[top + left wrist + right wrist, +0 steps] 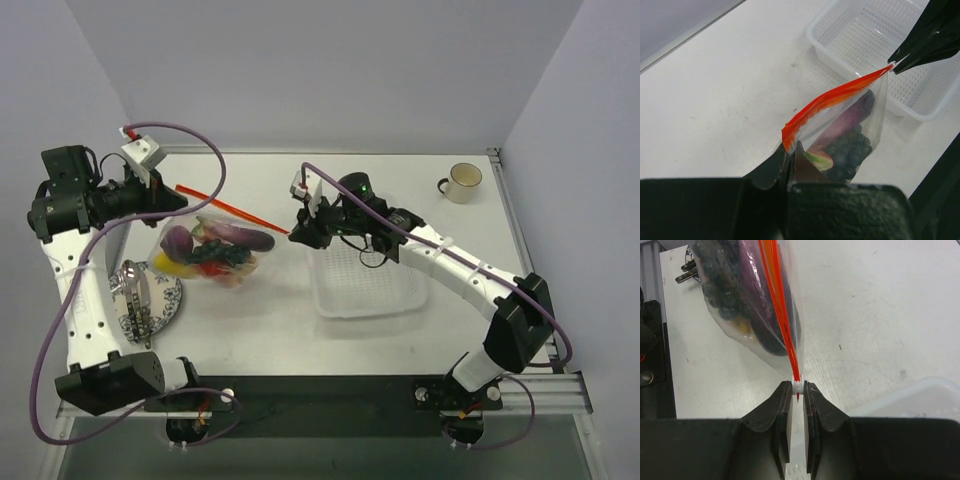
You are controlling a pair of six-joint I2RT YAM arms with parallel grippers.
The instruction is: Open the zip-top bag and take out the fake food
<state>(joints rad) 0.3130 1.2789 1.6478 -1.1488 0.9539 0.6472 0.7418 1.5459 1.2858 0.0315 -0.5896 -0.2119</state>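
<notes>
2 zip-top bag ends sit pinched in left hand and right hand.

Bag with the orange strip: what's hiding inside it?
Inside the bag you can see a purple eggplant, dark grapes, something yellow and red bits. They're piled together, so anything underneath them is hidden.
</notes>
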